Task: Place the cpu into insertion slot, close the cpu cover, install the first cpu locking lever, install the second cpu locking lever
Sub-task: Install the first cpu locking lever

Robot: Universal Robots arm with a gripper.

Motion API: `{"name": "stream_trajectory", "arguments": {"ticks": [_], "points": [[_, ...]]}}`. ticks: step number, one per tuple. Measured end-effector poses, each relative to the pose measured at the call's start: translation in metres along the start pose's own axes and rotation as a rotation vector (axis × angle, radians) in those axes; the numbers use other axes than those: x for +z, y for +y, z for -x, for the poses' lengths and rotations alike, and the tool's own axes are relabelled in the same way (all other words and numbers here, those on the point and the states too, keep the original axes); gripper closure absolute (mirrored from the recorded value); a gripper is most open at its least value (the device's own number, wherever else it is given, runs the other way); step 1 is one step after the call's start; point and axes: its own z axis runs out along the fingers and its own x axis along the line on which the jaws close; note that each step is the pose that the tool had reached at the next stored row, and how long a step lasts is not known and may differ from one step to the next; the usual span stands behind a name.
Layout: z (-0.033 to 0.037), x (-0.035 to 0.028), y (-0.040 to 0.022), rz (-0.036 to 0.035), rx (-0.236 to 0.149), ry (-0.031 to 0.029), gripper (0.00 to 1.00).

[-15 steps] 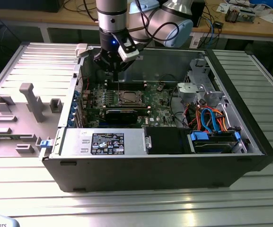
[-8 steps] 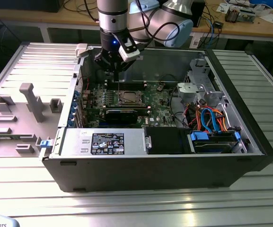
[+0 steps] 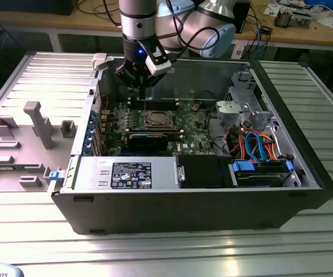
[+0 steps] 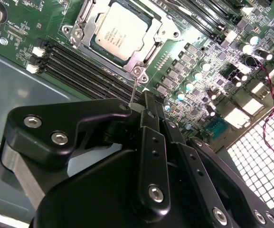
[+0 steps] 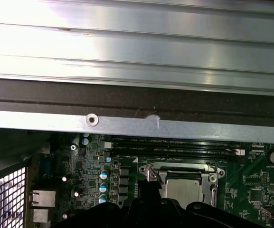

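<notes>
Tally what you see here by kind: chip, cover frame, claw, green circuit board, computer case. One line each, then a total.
chip: 1
cover frame: 1
claw: 1
green circuit board: 1
computer case: 1
Total: 5
</notes>
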Motion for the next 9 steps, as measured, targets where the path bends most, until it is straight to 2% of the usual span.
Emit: {"name": "stream_trajectory", "arguments": {"ticks": [9], "points": [[0.0012,0.0,-0.0001,0.0,0.0,0.0001,0.89]]}}
